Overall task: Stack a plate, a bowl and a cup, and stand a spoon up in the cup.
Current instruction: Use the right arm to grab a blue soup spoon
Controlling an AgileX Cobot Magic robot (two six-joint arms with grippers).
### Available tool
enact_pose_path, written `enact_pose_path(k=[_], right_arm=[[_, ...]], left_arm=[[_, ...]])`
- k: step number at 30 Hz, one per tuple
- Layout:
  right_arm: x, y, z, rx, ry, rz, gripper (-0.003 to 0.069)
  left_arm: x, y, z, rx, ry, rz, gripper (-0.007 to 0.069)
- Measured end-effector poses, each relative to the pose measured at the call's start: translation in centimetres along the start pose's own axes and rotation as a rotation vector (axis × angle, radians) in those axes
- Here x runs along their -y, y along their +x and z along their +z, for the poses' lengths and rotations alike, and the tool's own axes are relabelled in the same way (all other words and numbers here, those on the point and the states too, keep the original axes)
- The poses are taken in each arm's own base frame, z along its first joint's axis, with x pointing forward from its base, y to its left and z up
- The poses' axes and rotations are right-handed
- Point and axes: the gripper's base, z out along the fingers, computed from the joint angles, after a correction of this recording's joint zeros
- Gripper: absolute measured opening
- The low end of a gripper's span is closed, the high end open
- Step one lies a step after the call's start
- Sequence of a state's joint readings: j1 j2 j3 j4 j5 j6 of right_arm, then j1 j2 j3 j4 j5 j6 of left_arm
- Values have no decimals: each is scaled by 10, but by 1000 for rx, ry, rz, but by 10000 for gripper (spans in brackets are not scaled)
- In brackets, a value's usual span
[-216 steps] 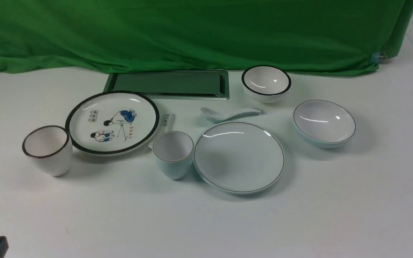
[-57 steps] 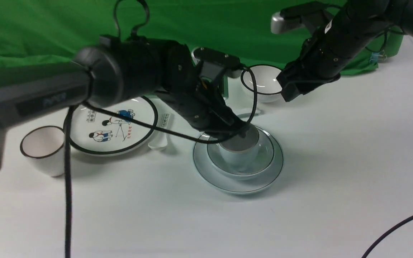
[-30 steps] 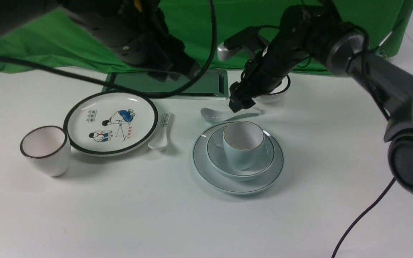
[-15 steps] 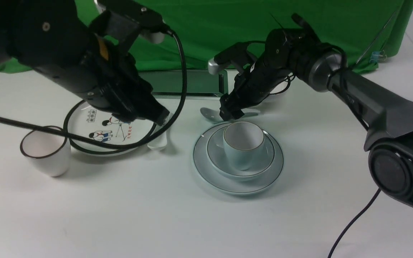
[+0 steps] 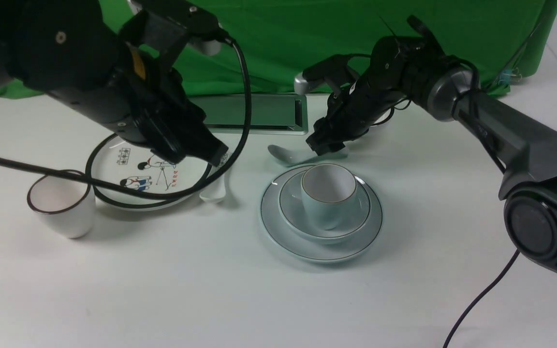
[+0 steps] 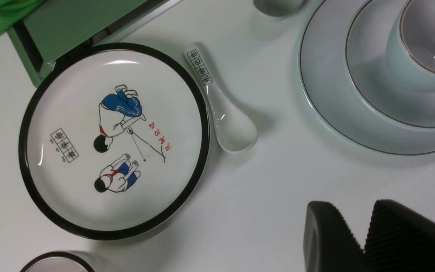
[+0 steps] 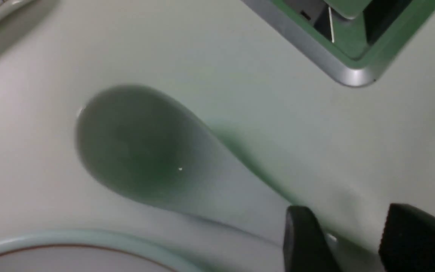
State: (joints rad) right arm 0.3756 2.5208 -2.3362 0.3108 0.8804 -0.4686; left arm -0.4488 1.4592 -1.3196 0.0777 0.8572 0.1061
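Spoon [image 5: 285,153] lies behind the stacked plate [image 5: 269,223], bowl [image 5: 353,221] and cup [image 5: 324,209]. My right claw [image 5: 323,145] straddles its handle; I cannot tell if it grips. My left claw [image 6: 355,217] hovers narrow, empty.

Pale blue-white plate [image 5: 322,251] with a thin dark rim line; pale blue bowl [image 5: 288,208], white inside, rim dark-lined; pale blue cup [image 5: 327,212], white inside, rim line brownish; plain pale spoon [image 5: 283,153]. Black-rimmed white plate [image 6: 113,139] bears blue, red and black cartoon figures; white marked spoon [image 6: 225,117] carries black characters. Counter [image 5: 211,299] white, cloth [image 5: 283,38] green.
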Motion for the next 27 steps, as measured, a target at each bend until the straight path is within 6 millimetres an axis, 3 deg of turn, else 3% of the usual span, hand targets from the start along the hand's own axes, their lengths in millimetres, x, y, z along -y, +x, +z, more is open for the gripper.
enact_pose_path(k=[3,8,13,19,27], right_arm=[[0,0,0,4,0,1,324],[0,2,4,-2,-4,0,393],[1,4,7,-11,-10,-10,394],[2,4,8,-16,3,-23,308],[11,11,6,-55,6,-19,117]], left_arm=[[0,0,0,1,0,0,118],[0,0,0,4,0,0,120],[0,0,0,5,-1,0,121],[0,-1,0,11,-1,0,129],[0,-1,0,10,-3,1,130]])
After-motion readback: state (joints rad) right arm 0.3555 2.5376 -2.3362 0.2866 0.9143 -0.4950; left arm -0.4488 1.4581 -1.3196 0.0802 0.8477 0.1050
